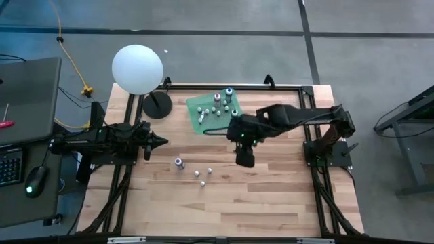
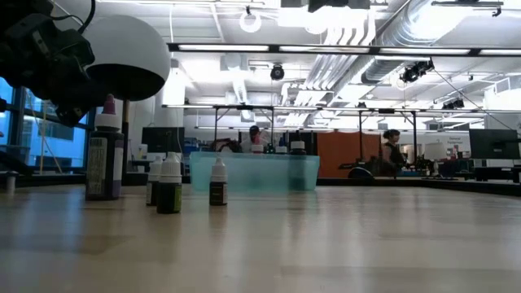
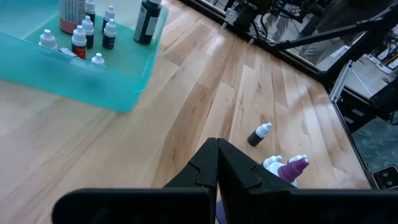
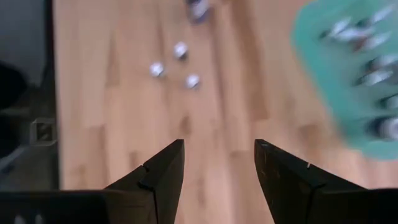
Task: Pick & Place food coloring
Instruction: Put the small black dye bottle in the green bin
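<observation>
Right tool (image 1: 245, 160) over the middle of the light wooden slatted worktop (image 1: 271, 203), just below the translucent green plastic tray (image 1: 196, 122); fingers (image 4: 163, 171) spread wide apart, nothing between them, bare wood seen through the gap in the right wrist view. Left tool (image 1: 161, 141) parked at the worktop's left side, pointing toward the centre; fingers (image 3: 208, 165) pressed together, holding nothing.

Loose group of tiny food coloring bottles on bare wood, well to the left of the right tool and just below-right of the left tool: one slightly larger purple-bodied bottle (image 1: 179, 163), three small white-capped bottles (image 1: 202, 177) beside it. In the right wrist view, three white caps (image 4: 180, 51) ahead of the open fingers, well apart from them. In the low view, all four upright: tall purple one (image 2: 105, 159), three small dark-bodied ones (image 2: 170, 185).

Remaining small white-capped bottles (image 1: 218, 107) standing inside the green tray, just above the right arm's wrist, not touching the tool. White globe lamp on black round base (image 1: 137, 69) at the worktop's upper left corner.
</observation>
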Robot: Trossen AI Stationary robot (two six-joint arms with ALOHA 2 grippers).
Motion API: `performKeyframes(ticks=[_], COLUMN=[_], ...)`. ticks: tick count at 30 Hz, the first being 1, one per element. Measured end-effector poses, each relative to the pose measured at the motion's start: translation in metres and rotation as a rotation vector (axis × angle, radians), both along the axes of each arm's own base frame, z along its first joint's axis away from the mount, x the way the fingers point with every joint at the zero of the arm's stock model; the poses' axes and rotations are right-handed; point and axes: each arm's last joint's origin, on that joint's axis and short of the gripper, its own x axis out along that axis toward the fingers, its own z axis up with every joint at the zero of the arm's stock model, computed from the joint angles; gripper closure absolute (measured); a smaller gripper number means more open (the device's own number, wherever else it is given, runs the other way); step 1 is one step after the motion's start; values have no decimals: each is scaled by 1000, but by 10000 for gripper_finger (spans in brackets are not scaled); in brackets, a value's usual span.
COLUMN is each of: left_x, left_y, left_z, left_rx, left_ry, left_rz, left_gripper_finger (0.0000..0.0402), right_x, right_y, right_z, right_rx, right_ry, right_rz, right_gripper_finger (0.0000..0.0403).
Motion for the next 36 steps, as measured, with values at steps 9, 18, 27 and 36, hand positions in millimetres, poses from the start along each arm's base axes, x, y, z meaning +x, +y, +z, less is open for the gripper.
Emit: performKeyframes(ticks=[9,18,27,36], left_x=[0,0,0,0], left_y=[0,0,0,0], left_z=[0,0,0,0], left_rx=[0,0,0,0], left_ry=[0,0,0,0], left_rz=[0,0,0,0], left_gripper_finger=[401,401,401,401], right_x=[-13,-34,-30,16], right_y=[23,26,23,33], right_z=[-99,-190,-235,-248], right_rx=[227,231,30,-31], right_ry=[46,-395,-566,-546], right_rz=[31,-41,-35,109], right_gripper_finger=[218,218,217,217])
